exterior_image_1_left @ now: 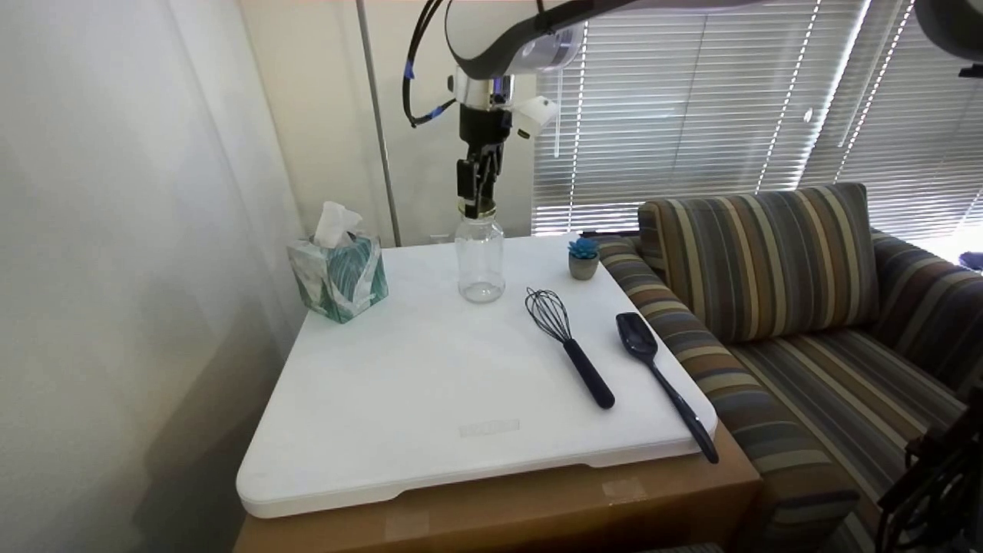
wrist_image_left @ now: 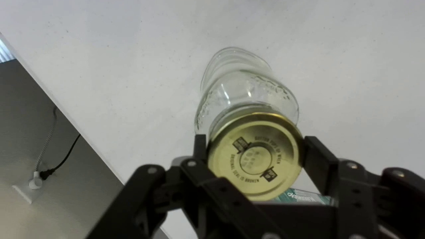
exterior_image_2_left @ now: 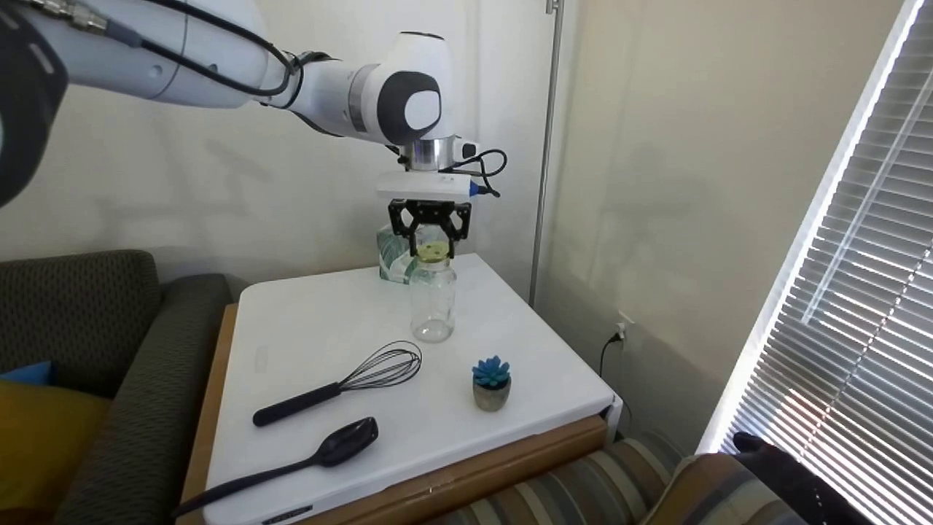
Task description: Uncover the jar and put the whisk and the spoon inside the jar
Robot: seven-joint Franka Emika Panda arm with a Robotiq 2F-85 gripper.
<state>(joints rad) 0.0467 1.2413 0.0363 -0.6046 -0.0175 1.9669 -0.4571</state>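
Currently, in an exterior view, the jar (exterior_image_1_left: 481, 265) is stood upright on the white tabletop (exterior_image_1_left: 361, 399), with its top masked by the gripper (exterior_image_1_left: 478, 206). The whisk (exterior_image_1_left: 577, 357) is laid near the jar; the spoon (exterior_image_1_left: 643, 348) is placed beyond it, with its handle end projected over the tabletop edge. Neither utensil is inserted, so uncovering is judged to be the step in hand.

In an exterior view, the lid (exterior_image_2_left: 433, 253) is seated on the jar and flanked by the gripper's two fingers (exterior_image_2_left: 452, 246). The tissue box (exterior_image_2_left: 393, 257) behind is partly concealed, and finger contact is too small to be verified here.

In the wrist view, the lid is clamped between the fingers, with the pads (wrist_image_left: 200, 146) set against opposite sides of its rim. For the next move, a twist or a straight upward pull is judged to be called for, without the glass being lifted or dragged along. Whether the lid is loosened cannot be determined: the threads are hidden under the rim. The tissue box is reduced to a strip below the lid, and the gripper's body is cut off at the lower edge.
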